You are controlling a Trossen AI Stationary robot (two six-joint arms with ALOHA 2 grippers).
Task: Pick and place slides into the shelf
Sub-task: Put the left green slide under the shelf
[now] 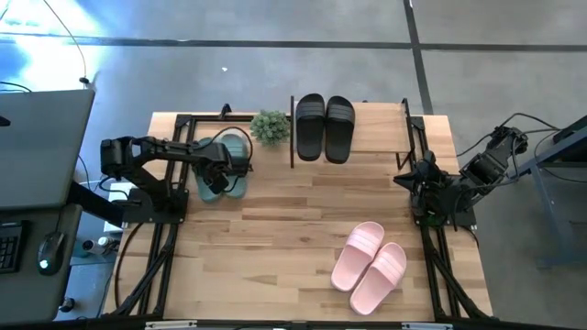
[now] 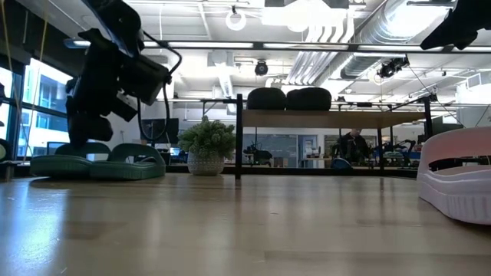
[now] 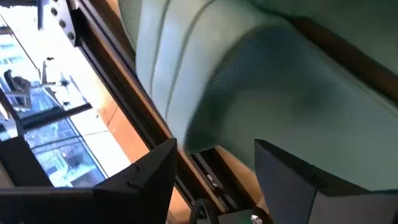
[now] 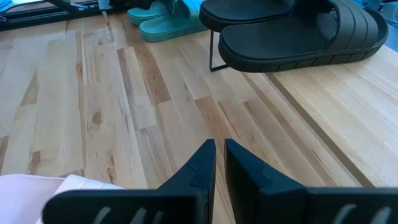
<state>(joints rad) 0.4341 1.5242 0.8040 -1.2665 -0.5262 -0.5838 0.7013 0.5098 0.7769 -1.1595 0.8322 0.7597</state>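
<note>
One pair is judged to be finished: the two black rubber slide sandals are seen resting side by side on the light wooden plank of the low black-posted shelf at the far edge of the table, occupying its left part, while the rest of the plank to their right is bare. The teal-green rubber slide sandals are found together on the light wooden table near its left edge, to the left of the small green potted plant and not on the plank. The left gripper is positioned directly over this teal-green pair, its jaws spread apart with nothing held between them; in the left wrist view the green strap is seen just beyond the parted fingers. Whether the sandals are being released or approached cannot be told. The pale pink rubber slide sandals lie on the near right part of the table, well apart from the shelf. The right gripper is held near the table's right edge, its jaws pressed together and empty. Two pairs are therefore judged to remain to be shelved.
</note>
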